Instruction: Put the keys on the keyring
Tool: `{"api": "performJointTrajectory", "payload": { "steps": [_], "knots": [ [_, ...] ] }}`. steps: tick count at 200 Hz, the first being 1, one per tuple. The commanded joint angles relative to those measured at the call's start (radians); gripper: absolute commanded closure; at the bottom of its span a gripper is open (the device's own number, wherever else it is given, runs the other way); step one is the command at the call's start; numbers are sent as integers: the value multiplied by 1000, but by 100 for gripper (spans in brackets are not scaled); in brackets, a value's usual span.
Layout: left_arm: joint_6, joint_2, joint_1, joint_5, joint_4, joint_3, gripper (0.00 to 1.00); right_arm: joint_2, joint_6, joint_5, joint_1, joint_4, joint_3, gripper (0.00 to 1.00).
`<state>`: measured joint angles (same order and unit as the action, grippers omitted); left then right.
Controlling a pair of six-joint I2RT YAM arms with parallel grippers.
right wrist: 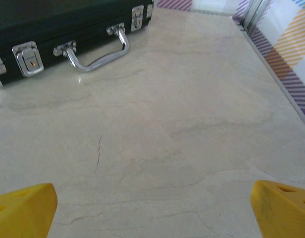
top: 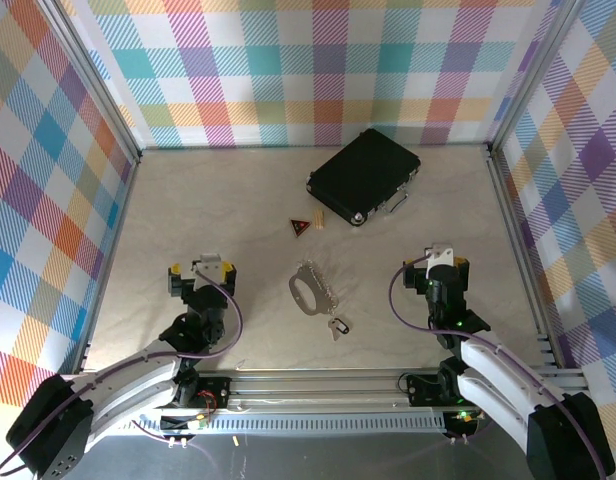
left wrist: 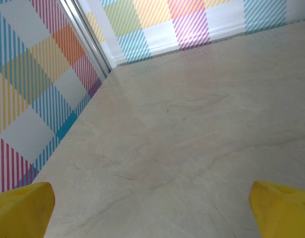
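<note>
Plaid walls in many colours boxed in a pale, marble-look desk point(top: 188, 220). Biggest item on it was the black case point(top: 363, 178), flat at the far side, right of centre, metal latches & handle point(right wrist: 95, 52) on its near-right edge. At near-left the left pincer point(top: 200, 268) hung over bare desk, yellow fingertips point(left wrist: 24, 210) wide apart, nothing btw them. At near-right the right pincer point(top: 445, 264) had its jaws spread just as wide, holding nothing, well apart from the case. Roughly midway btw the two lay the keyring point(top: 306, 285), a silvery oval loop w/ a fine chain along its right side. Just near-right of it lay the keys point(top: 337, 326), by the chain's near end; couldn't tell if touching. Smallest, the red-and-black triangular tag point(top: 299, 227) lay btw case & keyring, apart from both.
</note>
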<state>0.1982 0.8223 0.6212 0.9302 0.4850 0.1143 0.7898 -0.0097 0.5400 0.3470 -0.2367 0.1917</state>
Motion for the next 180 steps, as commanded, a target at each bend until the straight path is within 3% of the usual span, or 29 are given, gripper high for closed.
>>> {"api": "performJointTrajectory", "payload": {
  "steps": [1, 33, 79, 164, 180],
  "knots": [
    [6, 50, -57, -74, 122, -3, 0, 34, -36, -13, -16, -130, -11, 1],
    [-16, 177, -136, -119, 226, 22, 0, 126, -57, -98, -47, -268, -14, 1],
    [16, 378, -180, -113, 428, 52, 0, 288, -36, -174, -128, -439, 14, 1],
    [6, 588, -289, -263, 518, 157, 0, 526, -31, -266, -211, -636, 89, 1],
    [-6, 600, -308, -271, 496, 177, 0, 603, -12, -279, -230, -759, 70, 1]
  ]
}}
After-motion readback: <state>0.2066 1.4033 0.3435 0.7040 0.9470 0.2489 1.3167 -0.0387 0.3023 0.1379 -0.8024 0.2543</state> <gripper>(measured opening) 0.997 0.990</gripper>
